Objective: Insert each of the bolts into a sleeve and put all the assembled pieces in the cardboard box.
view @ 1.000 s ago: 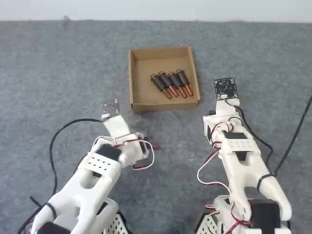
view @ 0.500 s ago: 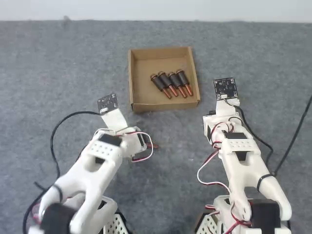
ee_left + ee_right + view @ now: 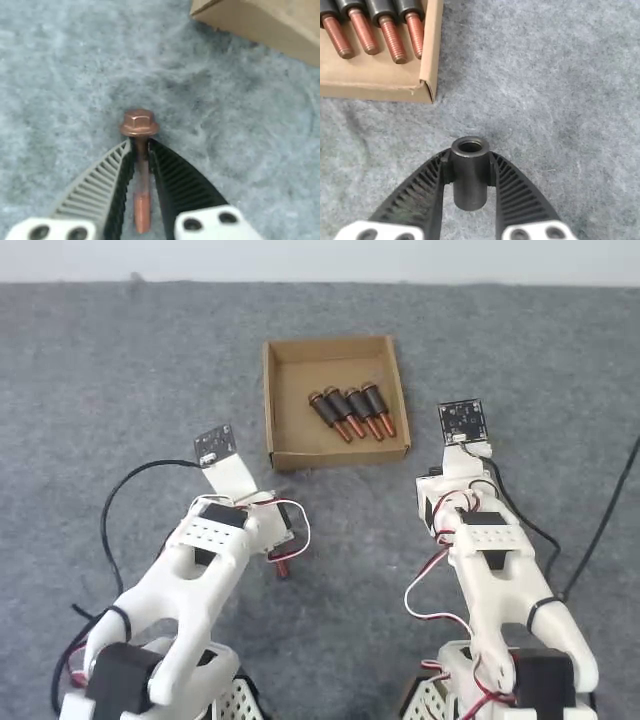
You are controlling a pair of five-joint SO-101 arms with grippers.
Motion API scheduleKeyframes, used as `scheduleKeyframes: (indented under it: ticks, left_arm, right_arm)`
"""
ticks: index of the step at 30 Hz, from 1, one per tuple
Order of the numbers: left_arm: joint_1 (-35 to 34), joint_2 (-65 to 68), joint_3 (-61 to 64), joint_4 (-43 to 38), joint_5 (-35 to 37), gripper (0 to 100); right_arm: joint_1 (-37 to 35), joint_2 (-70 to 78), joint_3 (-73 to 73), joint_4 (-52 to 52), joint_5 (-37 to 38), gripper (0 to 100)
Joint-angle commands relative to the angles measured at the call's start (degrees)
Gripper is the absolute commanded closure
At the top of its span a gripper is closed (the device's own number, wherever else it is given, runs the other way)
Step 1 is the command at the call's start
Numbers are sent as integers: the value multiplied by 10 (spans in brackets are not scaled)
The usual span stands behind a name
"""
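Observation:
A copper bolt (image 3: 140, 165) with a hex head stands between the ribbed fingers of my left gripper (image 3: 141, 150), which is shut on its shank over the grey carpet; from above its threaded end (image 3: 281, 566) pokes out below the left arm. My right gripper (image 3: 469, 165) is shut on a black sleeve (image 3: 469, 172), bore facing outward, just short of a corner of the cardboard box (image 3: 427, 60). The cardboard box (image 3: 282, 405) holds several assembled bolt-and-sleeve pieces (image 3: 352, 413) side by side; their copper ends (image 3: 380, 30) lie inside the box wall.
Grey carpet (image 3: 120, 370) covers the whole table, with open room left of the box and between the arms. A black cable (image 3: 125, 500) loops beside the left arm. A box corner (image 3: 260, 22) lies beyond the left gripper.
The left arm has swung and turned at the wrist, so the bolt's threaded end now points toward the near side under the arm. The right arm has stayed still.

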Motion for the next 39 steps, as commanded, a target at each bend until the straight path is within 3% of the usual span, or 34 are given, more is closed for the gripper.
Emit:
scheduleKeyframes:
  ticks: [1, 12, 18, 25, 29, 34, 39]
  left_arm:
    - [-2, -3, -24, 0, 2, 989]
    - [-7, -4, -70, 4, -168, 989]
    - [-7, 3, -105, 65, -171, 977]
    - [-4, -4, -133, 157, -169, 818]
    - [-6, 3, -116, 153, -169, 864]
    - [-8, 36, -102, 103, -168, 992]
    - [-8, 133, -159, 116, -168, 981]
  right_arm:
    - [3, -3, -4, -8, 9, 991]
    - [3, -3, -4, -8, 9, 991]
    - [3, -3, -4, -8, 9, 991]
    - [3, -3, -4, -8, 9, 991]
    - [3, -3, -4, -8, 9, 991]
    - [3, -3, -4, -8, 9, 991]
    - [3, -3, -4, -8, 9, 991]
